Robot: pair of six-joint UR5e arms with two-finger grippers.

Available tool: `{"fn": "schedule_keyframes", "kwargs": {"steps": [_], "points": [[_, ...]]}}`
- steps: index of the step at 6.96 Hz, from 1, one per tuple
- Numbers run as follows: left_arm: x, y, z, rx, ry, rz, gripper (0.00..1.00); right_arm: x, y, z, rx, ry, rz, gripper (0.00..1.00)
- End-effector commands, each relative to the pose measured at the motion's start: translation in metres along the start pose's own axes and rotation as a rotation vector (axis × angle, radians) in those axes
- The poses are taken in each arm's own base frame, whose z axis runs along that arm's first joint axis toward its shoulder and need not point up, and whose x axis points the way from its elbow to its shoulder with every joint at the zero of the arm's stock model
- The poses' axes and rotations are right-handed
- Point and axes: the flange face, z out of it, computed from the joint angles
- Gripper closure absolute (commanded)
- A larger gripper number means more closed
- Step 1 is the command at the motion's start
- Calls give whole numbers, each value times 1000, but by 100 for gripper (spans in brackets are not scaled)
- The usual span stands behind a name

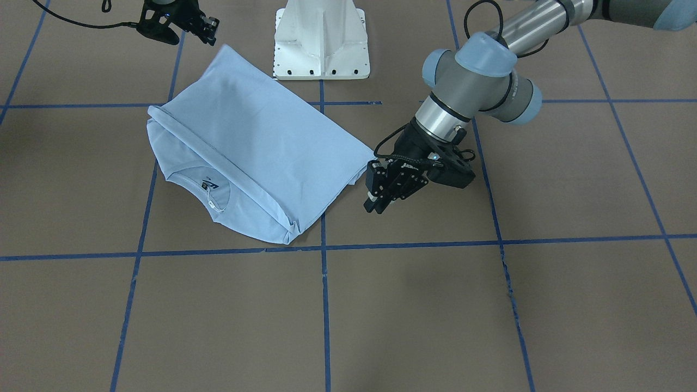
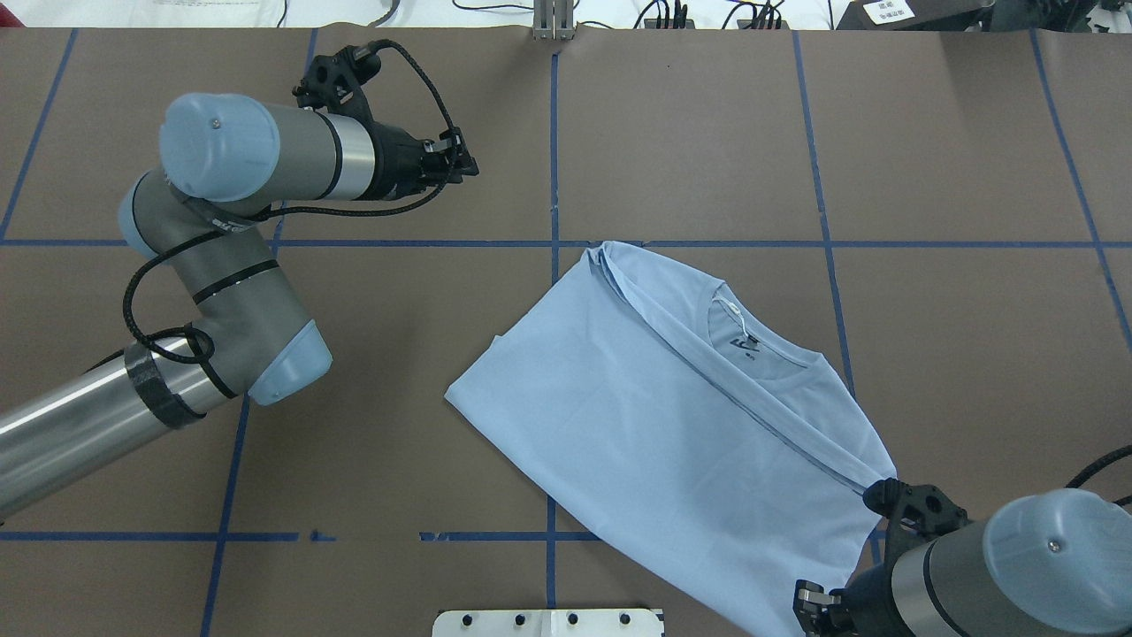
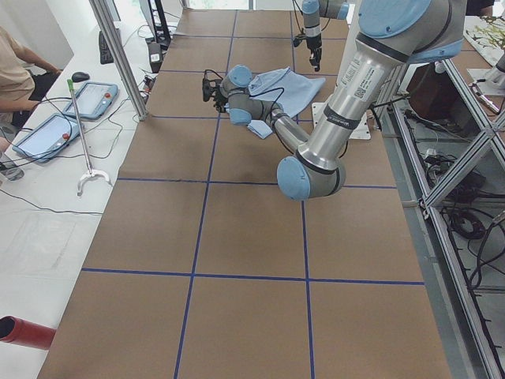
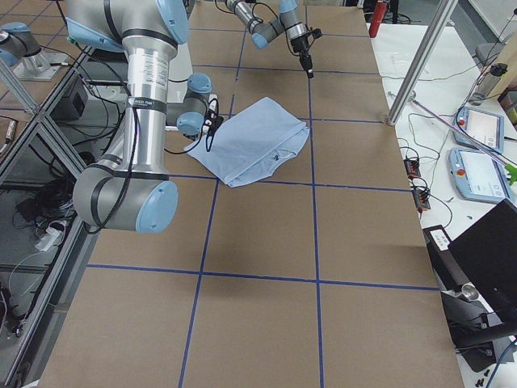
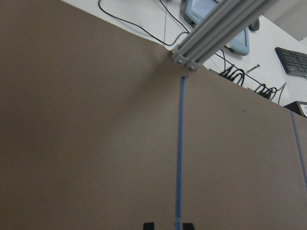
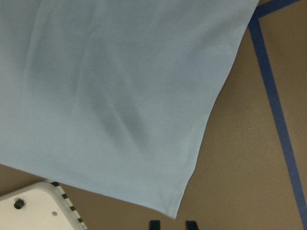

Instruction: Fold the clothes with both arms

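Observation:
The light blue T-shirt lies folded on the brown table, collar and white neck tag facing up. My left gripper hovers just off the shirt's side corner, empty, with a gap between its fingertips; its wrist view shows bare table, with a metal post, cables and tablets beyond. My right gripper is by the shirt's corner nearest the base, empty, its tips apart. Its wrist view shows the shirt's hem corner just ahead of the tips. The chest print is hidden.
The white pedestal base stands beside the shirt's near edge. Blue tape lines grid the table. An aluminium post stands at the far table edge, with cables and tablets beyond.

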Motion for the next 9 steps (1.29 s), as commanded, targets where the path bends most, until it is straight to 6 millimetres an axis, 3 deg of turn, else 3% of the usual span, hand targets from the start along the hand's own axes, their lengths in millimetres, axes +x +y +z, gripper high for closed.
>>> {"fn": "schedule_keyframes", "kwargs": {"steps": [1,2,3,4,5,6,9], "points": [[-11,61,-22,-88,-9,-111,65,-16,-31,-16,117,-80,43,0],[-9,79,-24,-101,-108,-161,64,-29,-69,-48,203,-159,98,0],[-19,97,-25,-113,-228,-174,62,-55,-131,-74,312,-246,185,0],[-29,124,-14,-139,-265,-202,60,-63,-187,-89,400,-269,243,0],[-42,161,9,-133,-303,-191,60,-70,-217,-95,456,-250,144,0],[-48,165,18,-120,-322,-189,59,-68,-228,-84,469,-218,127,0],[-65,166,31,-101,-426,-191,60,-70,-233,-79,467,-210,130,0]]}}
